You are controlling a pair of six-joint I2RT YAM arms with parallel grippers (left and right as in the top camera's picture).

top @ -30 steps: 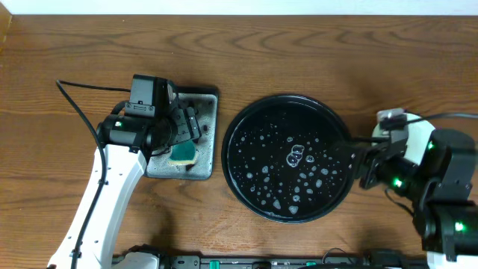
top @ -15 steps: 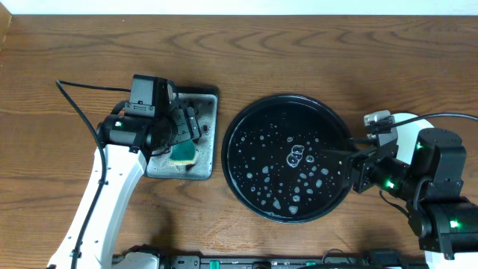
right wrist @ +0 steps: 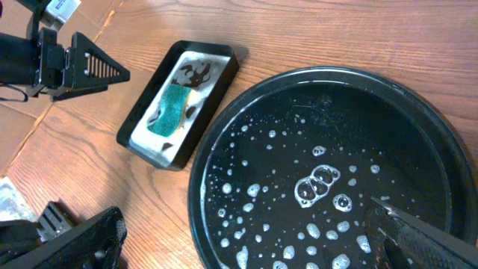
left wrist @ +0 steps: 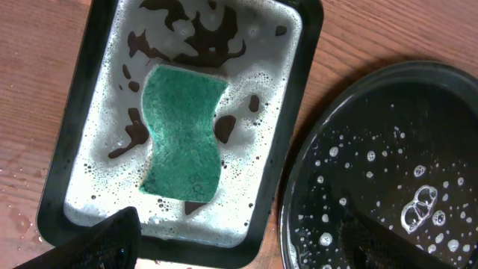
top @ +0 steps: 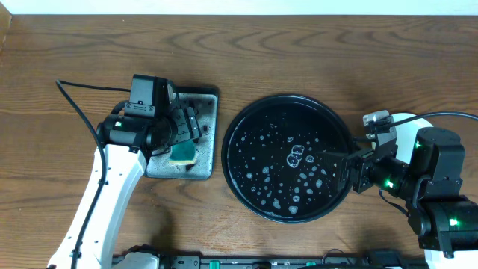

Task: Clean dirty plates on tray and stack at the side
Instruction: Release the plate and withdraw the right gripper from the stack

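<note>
The large round black tray point(top: 287, 112) sits at mid-table, wet with soap bubbles and with no plate on it. It also shows in the right wrist view point(right wrist: 418, 97) and the left wrist view point(left wrist: 448, 82). A pale round plate edge point(top: 413, 119) shows to the tray's right, mostly hidden under my right arm. My right gripper point(top: 348, 166) is open and empty over the tray's right rim; its fingers are wide apart in the right wrist view point(right wrist: 246, 239). My left gripper point(top: 184, 128) is open and empty above the small soapy tray, as the left wrist view point(left wrist: 246, 243) shows.
A small rectangular black tray point(top: 213, 104) with foam and a green sponge point(top: 181, 154) lies left of the round tray; the sponge also shows in the left wrist view point(left wrist: 183, 134). A black cable point(top: 78, 101) runs to the left arm.
My right gripper has opened wider over the round tray's right rim. The left arm and the sponge have not moved.
</note>
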